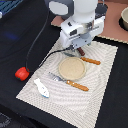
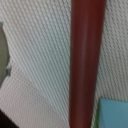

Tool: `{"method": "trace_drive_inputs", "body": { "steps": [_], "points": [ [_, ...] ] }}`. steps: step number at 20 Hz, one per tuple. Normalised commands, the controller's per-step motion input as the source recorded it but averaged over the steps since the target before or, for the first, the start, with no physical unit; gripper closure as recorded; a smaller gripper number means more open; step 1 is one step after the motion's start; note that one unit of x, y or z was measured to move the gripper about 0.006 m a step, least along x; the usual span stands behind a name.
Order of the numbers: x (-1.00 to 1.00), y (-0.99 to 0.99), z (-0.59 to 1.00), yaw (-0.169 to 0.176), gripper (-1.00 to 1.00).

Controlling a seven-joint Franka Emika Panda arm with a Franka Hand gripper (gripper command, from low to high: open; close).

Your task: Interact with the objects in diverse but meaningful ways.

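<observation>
dark brown sausage stick point(image 2: 86, 60) lying on the woven placemat point(image 2: 40, 60) beside a light blue block point(image 2: 112, 115); gripper point(image 1: 80, 50) low over it, opening cannot be told.

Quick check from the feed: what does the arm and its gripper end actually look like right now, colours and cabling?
The arm is white with light-grey rounded joints. Its wrist block is a boxy white housing with dark recesses. A black cable runs beside it. The gripper below looks dark; fingers aren't distinguishable.
</observation>
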Motion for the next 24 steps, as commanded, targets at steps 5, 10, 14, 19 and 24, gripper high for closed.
{"method": "trace_drive_inputs", "body": {
  "steps": [5, 10, 14, 19, 24],
  "points": [
    [0.23, 0.11, -0.30, -0.028, 1.00],
    [0.23, 0.08, -0.22, -0.021, 1.00],
    [0.07, 0.02, 0.07, -0.001, 1.00],
    [-0.11, 0.06, 0.94, -0.051, 1.00],
    [0.16, -0.05, 1.00, -0.089, 1.00]
  ]
}}
